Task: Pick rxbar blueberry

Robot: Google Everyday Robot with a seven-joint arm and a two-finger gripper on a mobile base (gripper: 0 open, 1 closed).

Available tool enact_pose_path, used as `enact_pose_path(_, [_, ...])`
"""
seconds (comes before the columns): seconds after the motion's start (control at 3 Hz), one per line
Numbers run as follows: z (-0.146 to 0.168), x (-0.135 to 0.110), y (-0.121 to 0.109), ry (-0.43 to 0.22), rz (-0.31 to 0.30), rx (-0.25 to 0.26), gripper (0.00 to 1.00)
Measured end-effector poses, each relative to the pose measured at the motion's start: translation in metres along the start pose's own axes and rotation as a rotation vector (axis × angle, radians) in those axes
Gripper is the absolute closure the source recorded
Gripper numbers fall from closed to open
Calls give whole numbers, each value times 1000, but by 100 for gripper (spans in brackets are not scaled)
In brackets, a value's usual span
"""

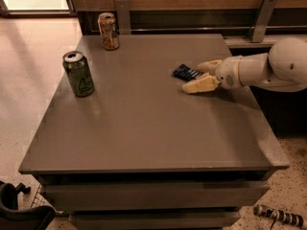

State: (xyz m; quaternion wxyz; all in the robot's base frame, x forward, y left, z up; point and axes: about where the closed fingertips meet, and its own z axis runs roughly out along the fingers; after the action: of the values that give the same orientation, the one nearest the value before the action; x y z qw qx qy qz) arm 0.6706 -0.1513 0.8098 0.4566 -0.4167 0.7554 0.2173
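The rxbar blueberry [186, 73] is a small flat dark blue bar lying on the grey table [144, 128], right of centre toward the back. My gripper [194, 76] reaches in from the right on a white arm, low over the table. Its two tan fingers are spread, one finger [200, 85] in front of the bar and the other behind it. The bar's right end lies between them. The fingers are not closed on it.
A green can [79, 74] stands upright at the table's left. A tan and orange can [108, 31] stands at the back left. A wooden wall with metal brackets [261, 18] runs behind the table. The floor lies to the left.
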Motion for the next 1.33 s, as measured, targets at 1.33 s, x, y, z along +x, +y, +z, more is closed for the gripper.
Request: enact_pose_path(1.33, [-33, -42, -21, -31, -40, 17, 100])
